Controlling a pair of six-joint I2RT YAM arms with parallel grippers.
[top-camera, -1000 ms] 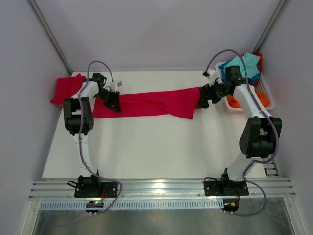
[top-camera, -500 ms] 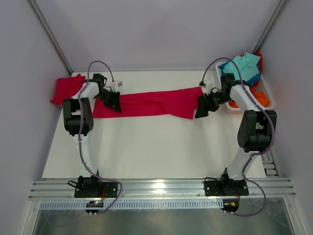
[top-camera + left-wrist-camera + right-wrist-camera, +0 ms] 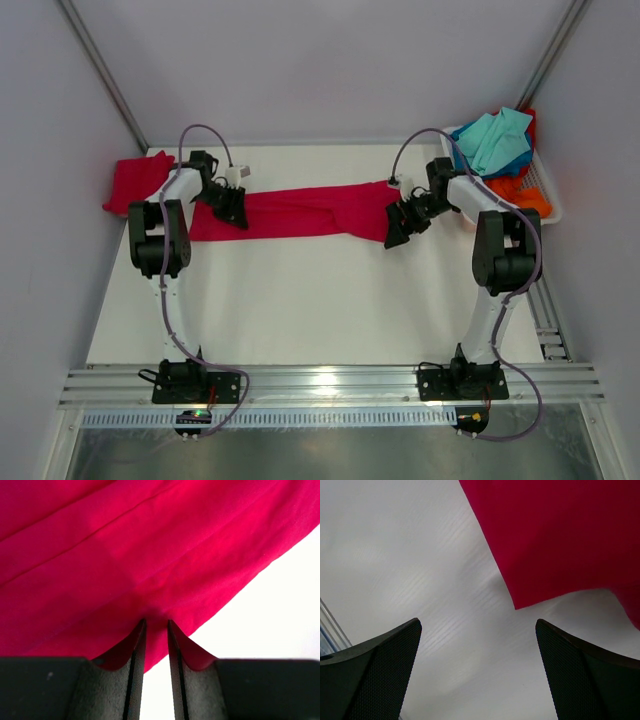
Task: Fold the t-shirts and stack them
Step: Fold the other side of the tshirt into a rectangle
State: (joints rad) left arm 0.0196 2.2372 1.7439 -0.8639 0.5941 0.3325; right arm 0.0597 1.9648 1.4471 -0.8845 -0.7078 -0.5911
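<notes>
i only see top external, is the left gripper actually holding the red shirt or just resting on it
Observer: The left wrist view shows the left gripper slightly open over the crimson t-shirt, not holding it.
Operator: ok and the other arm, open or shut
Observer: The right wrist view shows the right gripper wide open with nothing in it.
Operator: is it over the cloth
Observer: Only bare white table shows inside its opening. The shirt's corner lies just beyond, apart from it.
</notes>
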